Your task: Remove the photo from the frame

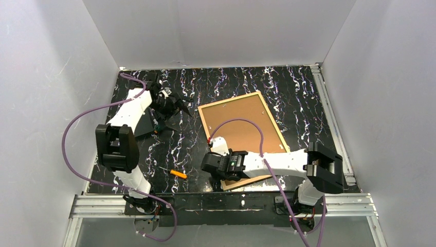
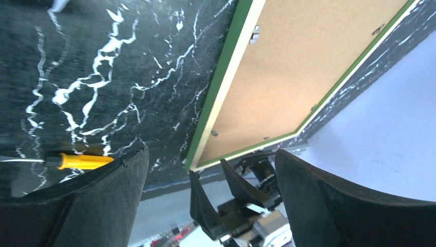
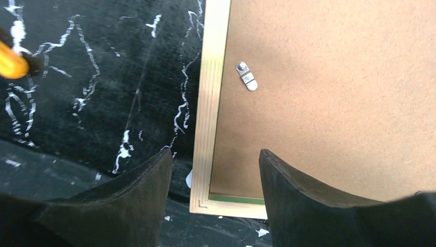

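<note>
The green frame (image 1: 229, 101) lies face down on the black marbled worktop (image 1: 288, 85), right of centre and turned at a slant, its brown backing board (image 1: 239, 139) facing up. The right claw (image 3: 216, 154) hangs just above the frame's near left corner, its 2 fingers (image 3: 128, 200) apart, with the pale wooden edge showing between them. A small metal tab (image 3: 247, 76) sits on the board close by. The left claw (image 1: 177, 105) is well apart at the far left, also spread wide and holding nothing. An orange-handled screwdriver (image 1: 177, 174) rests on the worktop between the 2 arms.
</note>
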Robot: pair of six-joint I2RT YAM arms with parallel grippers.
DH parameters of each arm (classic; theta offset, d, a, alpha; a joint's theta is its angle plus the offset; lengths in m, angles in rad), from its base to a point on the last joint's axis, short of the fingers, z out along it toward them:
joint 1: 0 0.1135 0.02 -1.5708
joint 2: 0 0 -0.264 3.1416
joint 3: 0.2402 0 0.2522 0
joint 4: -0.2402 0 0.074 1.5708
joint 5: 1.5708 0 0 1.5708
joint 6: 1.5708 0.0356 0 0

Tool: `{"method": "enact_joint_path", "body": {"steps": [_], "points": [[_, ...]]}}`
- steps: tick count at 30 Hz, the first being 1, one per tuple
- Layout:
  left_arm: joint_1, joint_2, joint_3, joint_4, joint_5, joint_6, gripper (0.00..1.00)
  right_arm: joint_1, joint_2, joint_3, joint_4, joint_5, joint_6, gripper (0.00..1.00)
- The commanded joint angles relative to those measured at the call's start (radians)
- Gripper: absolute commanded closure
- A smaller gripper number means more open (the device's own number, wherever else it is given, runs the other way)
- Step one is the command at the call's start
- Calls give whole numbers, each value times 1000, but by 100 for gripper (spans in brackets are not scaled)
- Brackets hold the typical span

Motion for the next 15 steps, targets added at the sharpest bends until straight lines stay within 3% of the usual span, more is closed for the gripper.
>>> {"method": "enact_joint_path", "body": {"steps": [1, 8, 12, 15], "points": [[-24, 33, -7, -88, 127, -32, 9, 6, 60, 38, -48, 47, 97, 34], [-49, 48, -9, -85, 135, -35, 9, 6, 145, 88, -23, 12, 41, 47], [-65, 47, -10, -85, 105, -15, 9, 6, 172, 122, -58, 24, 30, 62], [-68, 69, -7, -86, 135, -23, 9, 6, 172, 117, -43, 15, 24, 65]]}}
